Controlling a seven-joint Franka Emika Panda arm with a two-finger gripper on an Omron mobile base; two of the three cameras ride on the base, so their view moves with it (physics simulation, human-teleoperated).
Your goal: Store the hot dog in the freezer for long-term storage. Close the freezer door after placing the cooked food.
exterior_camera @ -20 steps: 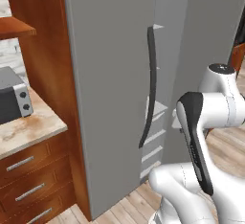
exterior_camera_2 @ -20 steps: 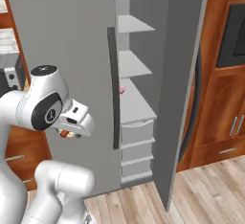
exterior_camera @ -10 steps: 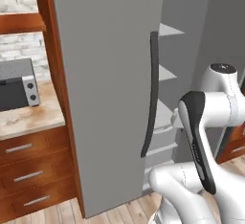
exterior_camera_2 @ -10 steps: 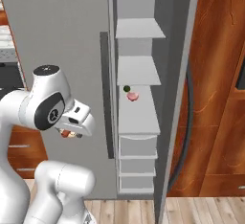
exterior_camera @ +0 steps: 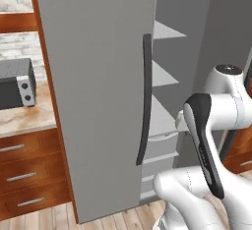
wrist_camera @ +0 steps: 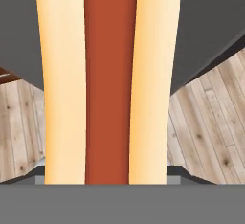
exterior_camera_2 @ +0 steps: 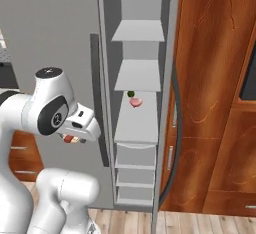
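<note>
My gripper [exterior_camera_2: 70, 138] is shut on the hot dog [wrist_camera: 107, 84], held close to the arm's body at about the height of the lowest shelf. In the hand view its tan bun and red-brown sausage hang over wood floor. The freezer [exterior_camera_2: 137, 123] stands open to the right of the gripper, showing grey shelves and drawers below. The freezer door [exterior_camera_2: 169, 68] is swung out and seen edge-on, with its dark handle [exterior_camera_2: 175, 128] curving down. In the left base view the freezer shelves [exterior_camera: 162, 76] show past the wider shut left door [exterior_camera: 93, 76].
A small round pink food item [exterior_camera_2: 136, 101] lies on the freezer's lowest shelf. Brown wooden cabinets [exterior_camera_2: 215, 103] stand right of the open door. A counter with a microwave [exterior_camera: 17, 84] and wooden drawers [exterior_camera: 27, 175] sits left of the fridge.
The whole picture has shifted: the base has moved, bringing the open freezer compartment closer and more head-on. The hot dog stays in the gripper, held the same way.
</note>
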